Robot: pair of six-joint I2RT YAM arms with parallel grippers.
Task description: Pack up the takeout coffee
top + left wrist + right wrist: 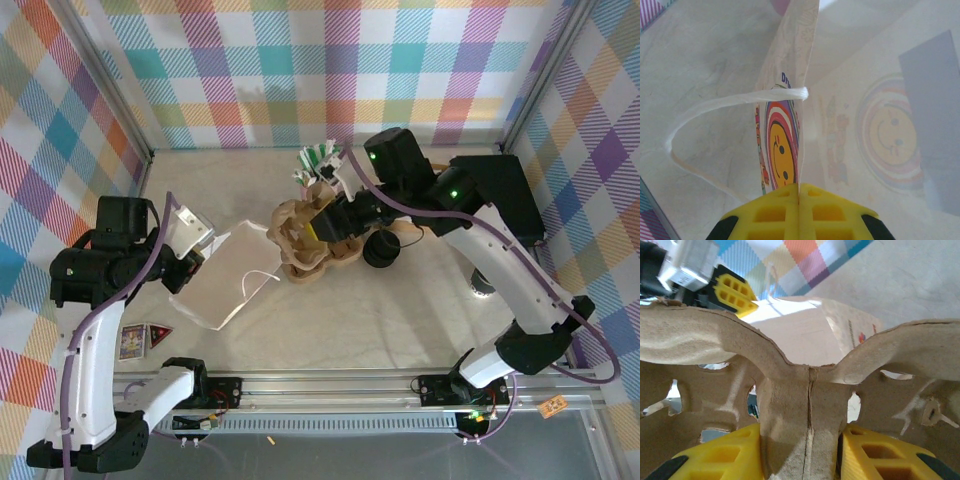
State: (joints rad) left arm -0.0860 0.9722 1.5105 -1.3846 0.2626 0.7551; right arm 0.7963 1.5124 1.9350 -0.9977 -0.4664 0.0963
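1. The takeout coffee (381, 248) stands upright on the tabletop (400, 320), just right of centre in the top view. Its black lid faces straight up at the camera, so its long axis runs vertical.
2. It sits just beside the right end of the brown cup carrier (300, 245), under my right arm's forearm. I cannot tell whether cup and carrier touch.
3. My right arm (505, 270) rises from its base at the lower right, folds at the right side and reaches back leftward and down onto the carrier.
4. In the right wrist view, the right fingers (875, 452) are clamped on either side of the carrier's central ridge.
5. My left arm (85, 340) runs up the left edge, its wrist turned right toward the white paper bag (225, 280) lying left of centre.
6. In the left wrist view, the left fingers (770, 215) are pressed together on the bag's edge, beside a smiley print. The white cord handle (700, 112) loops off to the left.
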